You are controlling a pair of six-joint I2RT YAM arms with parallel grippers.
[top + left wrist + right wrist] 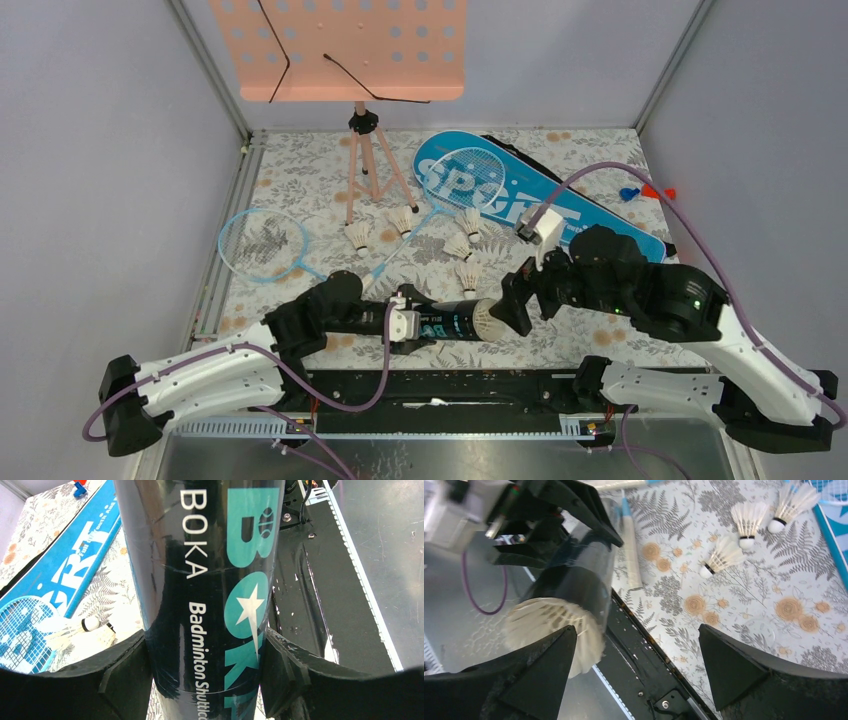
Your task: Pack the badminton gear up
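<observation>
My left gripper (405, 325) is shut on the long black lettered tube (455, 323), which it holds level above the table's front edge. In the left wrist view the tube (210, 580) fills the space between the gripper's (205, 645) pads. A white feather shuttlecock (487, 322) sticks out of the tube's right end. My right gripper (517, 303) stands open at that end; its (636, 630) left finger lies beside the shuttlecock (549, 625), with nothing between the jaws. Several loose shuttlecocks (458, 245) lie mid-table. One racket (262, 243) lies at the left, another's head (470, 170) rests on the blue bag (600, 215).
The peach music stand (340, 45) on its tripod (365, 165) stands at the back centre. Small red and blue items (645, 192) lie at the back right. Grey walls close in both sides. A black rail (450, 385) runs along the near edge.
</observation>
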